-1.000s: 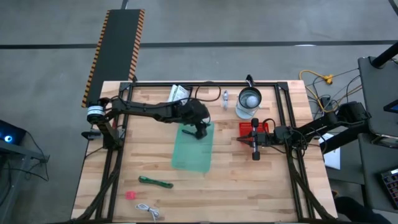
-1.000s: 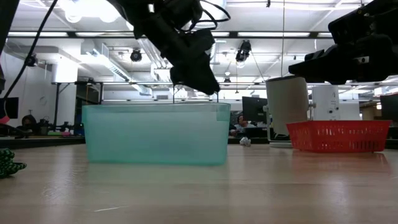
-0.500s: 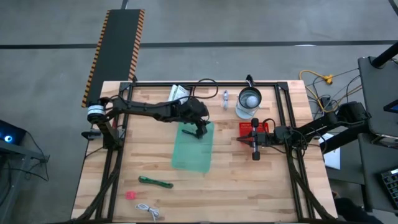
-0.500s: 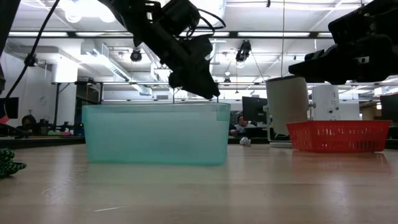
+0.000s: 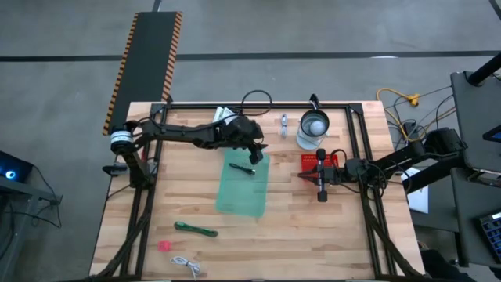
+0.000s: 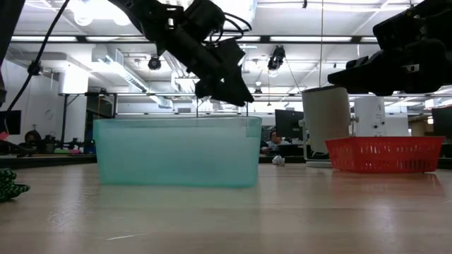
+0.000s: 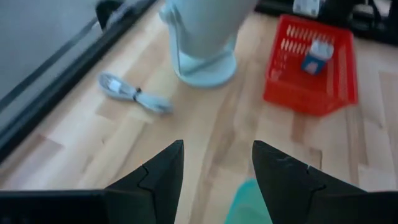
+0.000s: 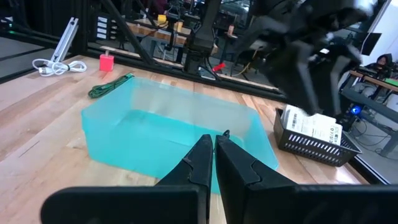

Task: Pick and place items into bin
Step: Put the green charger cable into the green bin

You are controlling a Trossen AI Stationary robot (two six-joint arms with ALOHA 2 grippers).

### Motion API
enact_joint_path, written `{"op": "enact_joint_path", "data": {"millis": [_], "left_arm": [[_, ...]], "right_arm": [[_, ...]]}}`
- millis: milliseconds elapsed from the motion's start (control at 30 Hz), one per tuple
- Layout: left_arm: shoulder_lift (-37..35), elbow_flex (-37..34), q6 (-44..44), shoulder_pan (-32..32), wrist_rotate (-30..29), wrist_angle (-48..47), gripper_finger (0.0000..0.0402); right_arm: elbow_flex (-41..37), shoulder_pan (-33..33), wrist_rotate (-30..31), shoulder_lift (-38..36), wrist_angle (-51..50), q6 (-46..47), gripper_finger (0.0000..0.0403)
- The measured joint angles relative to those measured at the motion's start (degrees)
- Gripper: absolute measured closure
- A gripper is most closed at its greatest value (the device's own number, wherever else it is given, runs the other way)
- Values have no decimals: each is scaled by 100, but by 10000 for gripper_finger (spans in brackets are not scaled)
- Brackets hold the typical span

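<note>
The left gripper (image 5: pixel 257 147), fingers parted and empty, hovers beside the translucent green plastic bin (image 5: pixel 243 185); the bundled grey-white cable (image 5: pixel 283 123) lies just beyond.

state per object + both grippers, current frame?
left gripper: open, empty, over the bin's far end
right gripper: shut, empty, parked above the red basket
bin: upright, black cable lying inside
green bundled cable: flat on table, outside bin
pink bit: on table, outside bin
white coiled cable: on table, outside bin
glass jug: upright, open top
</note>
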Motion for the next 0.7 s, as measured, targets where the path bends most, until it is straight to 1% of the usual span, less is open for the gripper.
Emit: {"op": "enact_joint_path", "data": {"millis": [100,333,400,500,600,700], "left_arm": [[-2,97,65,99,7,44,227],[-2,65,177,236,20,-27,227],[-1,75,241,245,23,-229,228],[-87,70,665,243,90,-710,230],[-316,47,901,241,99,-1084,242],[-582,-104,904,243,96,-1229,271]], "right_arm": [[0,-1,0,0,2,-1,394],[0,1,0,0,2,-1,394],[0,-1,2,0,2,9,394],[0,-1,0,0,2,45,394],[0,1,0,0,1,45,394],[0,0,1,0,0,63,394]]}}
